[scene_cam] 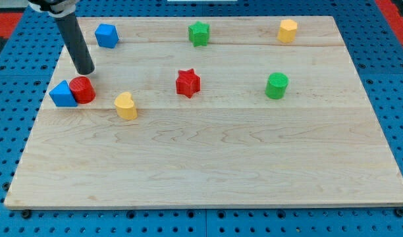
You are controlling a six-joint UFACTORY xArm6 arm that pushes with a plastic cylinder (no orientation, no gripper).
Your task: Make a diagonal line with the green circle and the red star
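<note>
My tip [87, 71] ends a straight, smooth, dark grey-black rod, round in section, rising into a paler grey and black mount above.

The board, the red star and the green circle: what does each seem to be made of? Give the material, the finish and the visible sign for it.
Board: pale wood, it seems, smooth and matt; grain lines and plank seams show.
Red star: probably plastic, one solid colour with a slight sheen; too small to say more.
Green circle: likely the same plastic, evenly coloured, with a lighter top face.

The wooden board [208, 164] carries eight blocks; red star [188, 83] mid-board; green circle [276, 85] toward the view's right.
</note>
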